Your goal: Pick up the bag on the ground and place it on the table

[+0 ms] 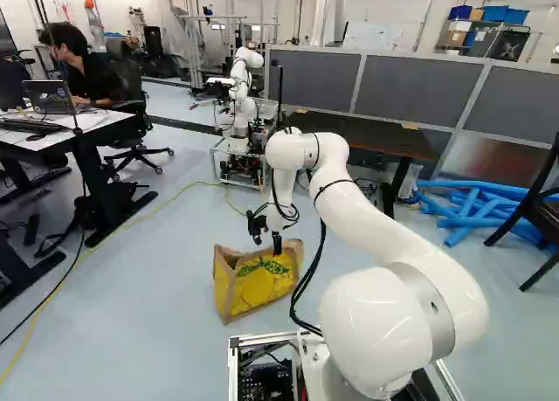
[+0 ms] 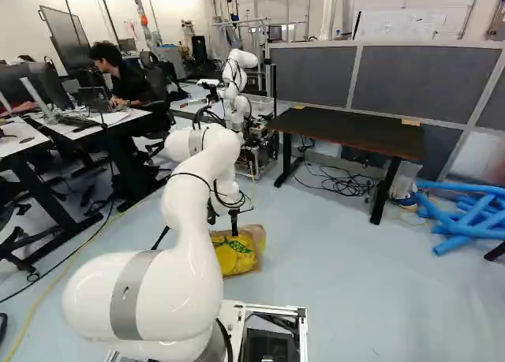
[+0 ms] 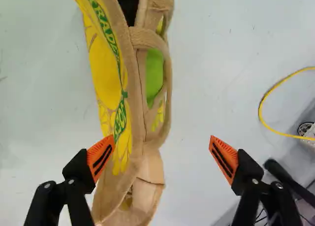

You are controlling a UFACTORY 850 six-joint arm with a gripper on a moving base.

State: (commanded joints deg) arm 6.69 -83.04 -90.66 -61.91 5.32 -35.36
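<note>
Hand (image 3: pixel 162 142) hangs open astride the bag (image 3: pixel 104 71), presumably to pinch it. The bag stands mouth-up, handy for that.

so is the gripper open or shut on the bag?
Open: in the wrist view the gripper's orange pads stand wide apart, floor showing between one and the bag.

Yellow-and-tan bag (image 1: pixel 262 283) (lemon print), upright, top gaping, on pale floor (image 1: pixel 166 305)
</note>
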